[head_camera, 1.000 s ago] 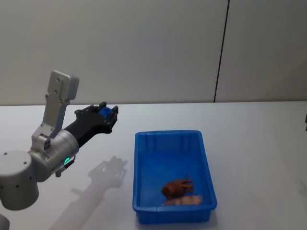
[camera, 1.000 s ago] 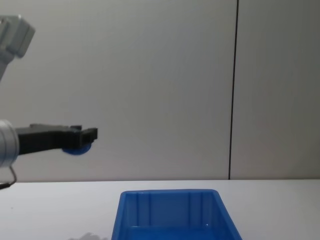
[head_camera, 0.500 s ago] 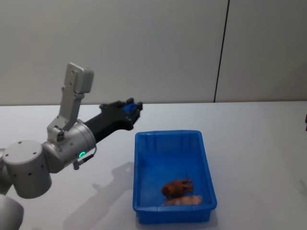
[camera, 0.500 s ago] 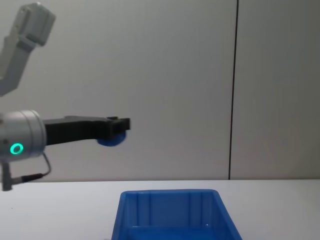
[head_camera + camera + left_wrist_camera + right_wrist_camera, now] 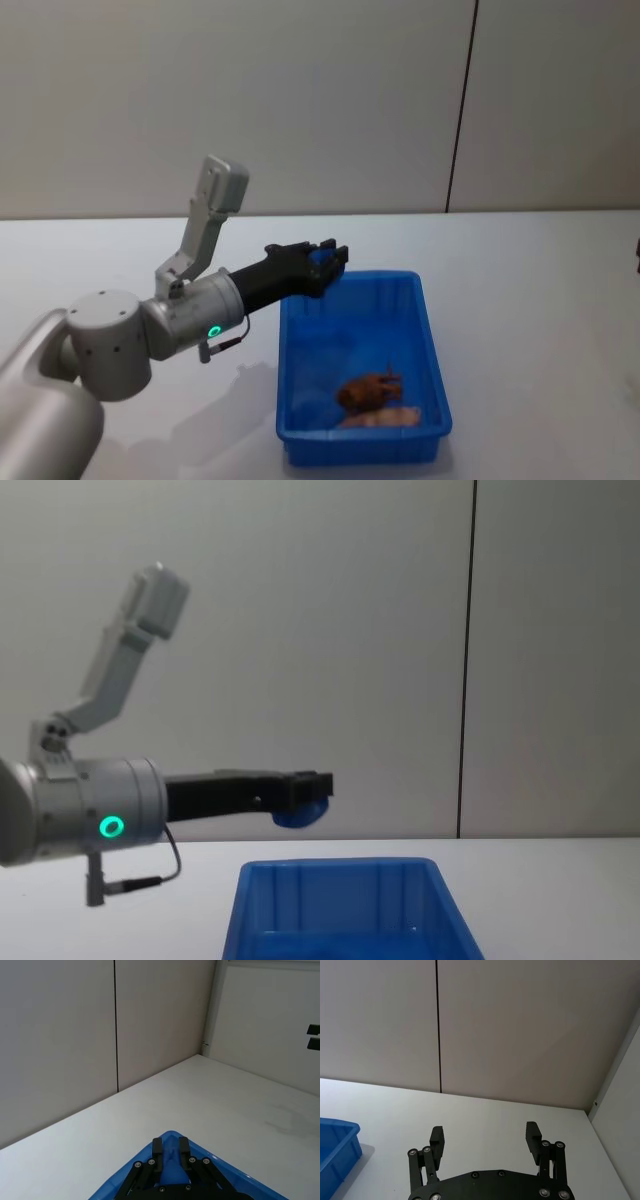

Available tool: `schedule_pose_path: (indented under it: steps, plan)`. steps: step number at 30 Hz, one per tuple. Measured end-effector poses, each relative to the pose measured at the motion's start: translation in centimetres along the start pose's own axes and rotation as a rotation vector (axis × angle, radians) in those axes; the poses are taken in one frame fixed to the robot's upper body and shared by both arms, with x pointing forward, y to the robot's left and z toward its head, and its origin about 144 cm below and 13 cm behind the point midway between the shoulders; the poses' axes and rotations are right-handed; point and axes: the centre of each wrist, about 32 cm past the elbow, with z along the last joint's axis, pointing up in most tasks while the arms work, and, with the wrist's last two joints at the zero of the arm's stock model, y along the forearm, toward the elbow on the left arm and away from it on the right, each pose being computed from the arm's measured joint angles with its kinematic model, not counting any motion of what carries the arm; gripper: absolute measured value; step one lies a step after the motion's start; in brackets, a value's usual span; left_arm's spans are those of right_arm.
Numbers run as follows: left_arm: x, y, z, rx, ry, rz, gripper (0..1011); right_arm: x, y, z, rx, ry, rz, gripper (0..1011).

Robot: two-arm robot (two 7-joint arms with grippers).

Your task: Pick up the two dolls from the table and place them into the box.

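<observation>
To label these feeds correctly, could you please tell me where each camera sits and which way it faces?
Head: high, looking down into the box; left gripper above its far-left corner.
Chest: low, facing across; same gripper, box.
Left wrist: along jaws shut on a blue thing, over the box.
Right wrist: past the open right gripper toward wall, box corner.
Shared: all show the box.

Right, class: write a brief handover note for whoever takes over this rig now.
Left end effector: shut on a small blue object, raised over the box's far left corner.
Right end effector: open, idle above the table.
Brown doll and pink doll lie in the box's near end.
Done: both dolls placed. Left: likely just retracting the left arm.
</observation>
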Motion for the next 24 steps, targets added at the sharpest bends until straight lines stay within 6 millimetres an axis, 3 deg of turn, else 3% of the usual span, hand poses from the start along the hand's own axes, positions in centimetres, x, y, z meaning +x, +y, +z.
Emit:
schedule_pose_path:
  steps: [5, 8, 15, 24]
  plan:
    - [0.4, -1.1, -0.7, 0.01, 0.009, -0.023, 198, 0.0, 0.0, 0.0, 0.0, 0.0, 0.0, 1001]
    - [0.6, -1.6, -1.0, 0.016, 0.014, -0.033, 270, 0.0, 0.0, 0.0, 0.0, 0.0, 0.0, 1001]
    - [0.8, -2.4, -1.5, 0.026, 0.021, -0.051, 523, 0.0, 0.0, 0.0, 0.0, 0.0, 0.0, 1001]
    - [0.9, -2.9, -1.8, 0.031, 0.023, -0.064, 777, 0.0, 0.0, 0.0, 0.0, 0.0, 0.0, 1001]
